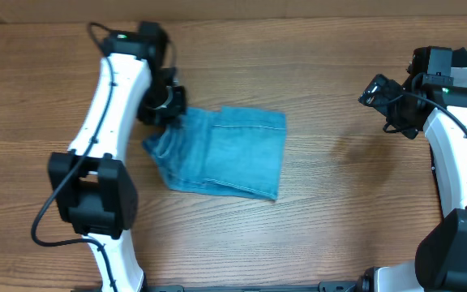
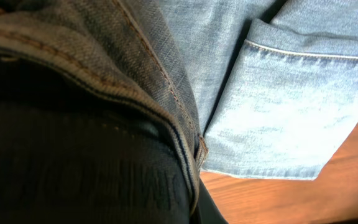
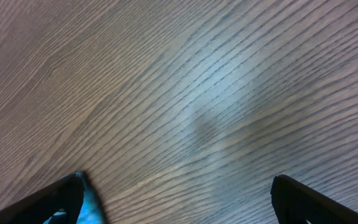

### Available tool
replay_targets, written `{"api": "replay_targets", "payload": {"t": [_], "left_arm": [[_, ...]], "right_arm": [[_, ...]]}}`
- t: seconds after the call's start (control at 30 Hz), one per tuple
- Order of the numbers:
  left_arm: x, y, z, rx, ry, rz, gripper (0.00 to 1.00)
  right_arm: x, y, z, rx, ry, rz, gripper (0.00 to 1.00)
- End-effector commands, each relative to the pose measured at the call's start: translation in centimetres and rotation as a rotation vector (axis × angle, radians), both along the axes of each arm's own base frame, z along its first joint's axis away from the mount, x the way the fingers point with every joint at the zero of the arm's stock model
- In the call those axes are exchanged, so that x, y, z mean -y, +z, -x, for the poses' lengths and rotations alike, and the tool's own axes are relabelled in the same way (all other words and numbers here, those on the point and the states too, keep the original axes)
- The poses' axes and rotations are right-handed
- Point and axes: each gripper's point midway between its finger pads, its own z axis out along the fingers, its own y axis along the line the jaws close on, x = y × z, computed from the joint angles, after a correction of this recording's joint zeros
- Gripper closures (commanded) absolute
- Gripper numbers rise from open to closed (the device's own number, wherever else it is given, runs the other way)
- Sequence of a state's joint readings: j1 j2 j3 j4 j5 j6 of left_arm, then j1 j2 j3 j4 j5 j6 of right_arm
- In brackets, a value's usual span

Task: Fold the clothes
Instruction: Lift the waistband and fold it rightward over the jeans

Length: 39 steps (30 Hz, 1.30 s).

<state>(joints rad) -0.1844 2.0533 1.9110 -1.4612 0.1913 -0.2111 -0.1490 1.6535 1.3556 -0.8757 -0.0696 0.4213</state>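
Working from the overhead view, I see the jeans (image 1: 225, 154) lying as a folded, roughly rectangular bundle left of the table's centre. Their longer side runs across the table, from my left arm's side toward the right. The left gripper (image 1: 167, 104) sits at the bundle's far left corner, so the denim stretches away from it rightward and toward the near edge. Its wrist camera is filled with cloth, with a stitched seam pressed tight against the gripper's dark body. From that I read the jaws as closed on the denim, though only one side of them shows. The right gripper (image 1: 377, 91) hangs well apart from the jeans, out past their right edge, its fingers spread over nothing but wood grain. The left arm is plainly the nearer one, and I judge any next fold would carry this corner rightward along that long side. The table (image 1: 339, 211) is flat wood, with room on every side of the bundle and most of it to the right.
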Motion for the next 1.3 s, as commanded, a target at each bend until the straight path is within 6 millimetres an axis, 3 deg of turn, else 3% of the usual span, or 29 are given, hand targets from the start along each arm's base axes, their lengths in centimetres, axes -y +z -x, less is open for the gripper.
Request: {"api": "replay_targets", "payload": {"t": [0.0, 0.13, 0.27, 0.37, 0.5, 0.7, 0.83, 0.97, 1.27], "left_arm": [[4.4, 2.9, 0.5, 0.064, -0.059, 0.085, 0.96], [6.2, 5.0, 0.3, 0.119, -0.106, 0.093, 0.96], [5.2, 7.1, -0.5, 0.176, -0.047, 0.025, 0.96], [2.9, 8.1, -1.0, 0.199, 0.002, -0.047, 0.96], [-0.4, 8.1, -0.7, 0.163, 0.064, -0.109, 0.96], [-7.4, 7.8, -0.3, 0.107, 0.247, -0.233, 0.96], [-9.3, 7.8, -0.4, 0.100, 0.299, -0.231, 0.96], [-9.2, 7.9, -0.4, 0.103, 0.297, -0.231, 0.96], [-3.4, 8.2, -0.3, 0.146, 0.166, -0.224, 0.96]], "right_arm": [[0.2, 0.3, -0.2, 0.008, -0.002, 0.017, 0.00], [0.2, 0.3, -0.2, 0.008, -0.003, 0.017, 0.00], [0.2, 0.3, -0.2, 0.008, -0.003, 0.017, 0.00], [0.2, 0.3, -0.2, 0.008, -0.003, 0.017, 0.00], [0.2, 0.3, -0.2, 0.008, -0.003, 0.017, 0.00], [0.2, 0.3, -0.2, 0.008, -0.003, 0.017, 0.00], [0.2, 0.3, -0.2, 0.008, -0.002, 0.017, 0.00], [0.2, 0.3, -0.2, 0.008, -0.002, 0.017, 0.00], [0.2, 0.3, -0.2, 0.008, -0.003, 0.017, 0.00]]}}
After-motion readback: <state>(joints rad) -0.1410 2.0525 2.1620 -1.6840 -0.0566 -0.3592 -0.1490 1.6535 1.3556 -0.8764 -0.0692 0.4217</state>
